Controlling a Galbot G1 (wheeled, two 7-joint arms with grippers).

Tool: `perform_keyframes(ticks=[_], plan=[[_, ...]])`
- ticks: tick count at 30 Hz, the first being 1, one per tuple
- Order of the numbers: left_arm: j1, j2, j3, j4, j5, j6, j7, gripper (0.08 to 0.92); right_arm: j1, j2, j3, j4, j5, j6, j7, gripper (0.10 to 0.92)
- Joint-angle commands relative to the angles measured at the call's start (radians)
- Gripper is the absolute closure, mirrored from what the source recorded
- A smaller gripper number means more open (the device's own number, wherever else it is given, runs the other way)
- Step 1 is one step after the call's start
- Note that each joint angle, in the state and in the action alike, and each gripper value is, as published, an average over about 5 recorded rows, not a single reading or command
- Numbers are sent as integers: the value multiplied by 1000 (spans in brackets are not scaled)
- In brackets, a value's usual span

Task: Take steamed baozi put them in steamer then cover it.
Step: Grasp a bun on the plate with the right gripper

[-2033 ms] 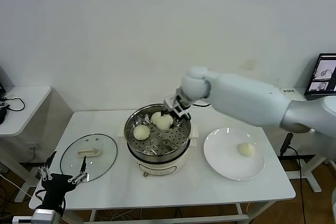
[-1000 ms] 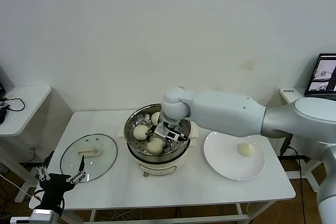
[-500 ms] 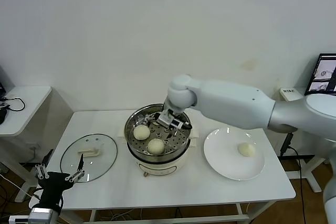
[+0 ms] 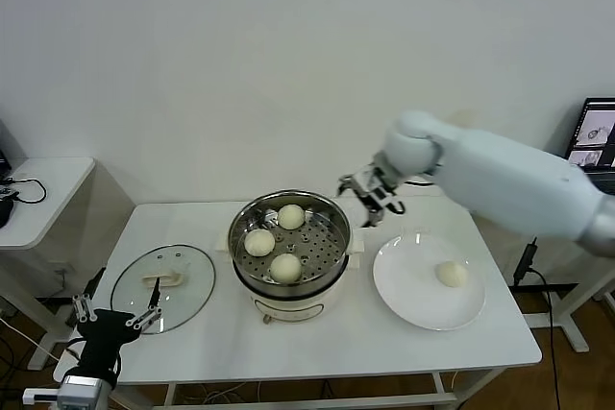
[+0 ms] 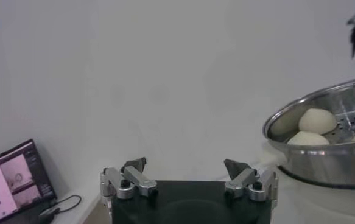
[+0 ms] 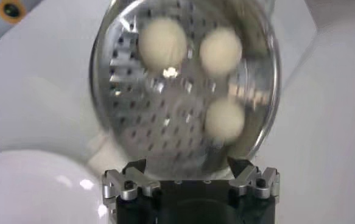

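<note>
The steel steamer (image 4: pixel 288 306) stands mid-table with three steamed baozi on its perforated tray: one at the back (image 4: pixel 291 216), one on the left (image 4: pixel 258 242), one at the front (image 4: pixel 285 267). A fourth baozi (image 4: pixel 450 274) lies on the white plate (image 4: pixel 408 290). My right gripper (image 4: pixel 370 197) hangs open and empty in the air between steamer and plate; its wrist view looks down on the tray (image 6: pixel 165 103) and the baozi (image 6: pixel 162 41). The cover (image 4: pixel 192 276), a glass lid, lies flat to the left of the steamer. My left gripper (image 4: pixel 113 319) waits open at the table's front left corner.
The white table (image 4: pixel 240 348) ends just in front of the steamer and plate. A small side table (image 4: pixel 43 189) with cables stands far left, and a monitor (image 4: pixel 598 136) far right. A white wall closes the back.
My right gripper let go of a baozi at the back of the steamer tray, opened, then rose and swung right toward the plate. The left arm stayed put.
</note>
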Motion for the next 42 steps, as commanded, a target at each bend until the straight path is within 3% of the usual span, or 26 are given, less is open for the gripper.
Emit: perform_keyframes(ticks=[1, 12, 27, 42], plan=[[-1, 4, 23, 1, 5, 2, 1, 177, -226, -343, 182, 40, -57, -108, -22, 203], [37, 3, 11, -17, 13, 1, 1, 177, -575, -319, 463, -123, -215, -31, -42, 203], [65, -17, -4, -25, 21, 0, -1, 177, -603, -119, 492, -299, -293, -15, -23, 203], [64, -16, -10, -18, 20, -1, 0, 177, -605, -47, 518, -411, -355, 4, -4, 219]])
